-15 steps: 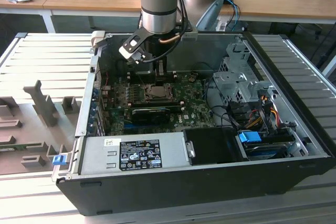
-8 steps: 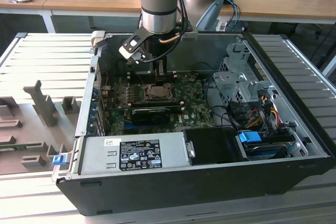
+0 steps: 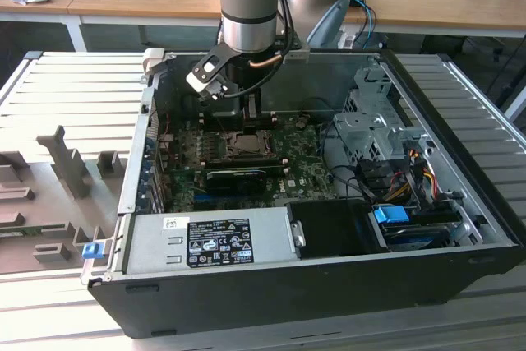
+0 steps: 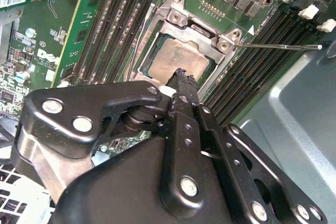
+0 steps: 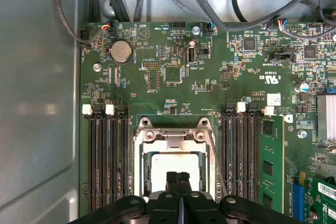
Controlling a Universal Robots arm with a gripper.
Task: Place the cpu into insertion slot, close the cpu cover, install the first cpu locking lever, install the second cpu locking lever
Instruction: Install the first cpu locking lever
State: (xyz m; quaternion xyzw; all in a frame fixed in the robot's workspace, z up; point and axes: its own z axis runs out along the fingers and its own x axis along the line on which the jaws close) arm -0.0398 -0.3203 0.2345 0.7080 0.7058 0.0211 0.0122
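One arm (image 3: 246,6), reaching down into an open case (image 3: 329,285) on a ribbed grey counter (image 3: 74,88). Ends in a clenched end effector (image 5: 178,177), fingers (image 5: 172,183) pressed flat together with nothing between them. Hangs straight over the slot (image 5: 138,145) near the middle of the green board (image 5: 157,93), fingertips just above or touching the cpu (image 5: 160,165); cannot tell which. Seated in that slot, pale face up, the cpu, showing through the window of the cover (image 5: 173,141). Lying down flat over it in both wrist views, the cover. Jutting from one corner of the slot, a thin lever (image 4: 278,46), out across the black memory slots (image 4: 262,66), angled away from the rim. At the case's near edge in the exterior view, a power supply box (image 3: 209,240); cables (image 3: 394,178) toward the exterior view's right.
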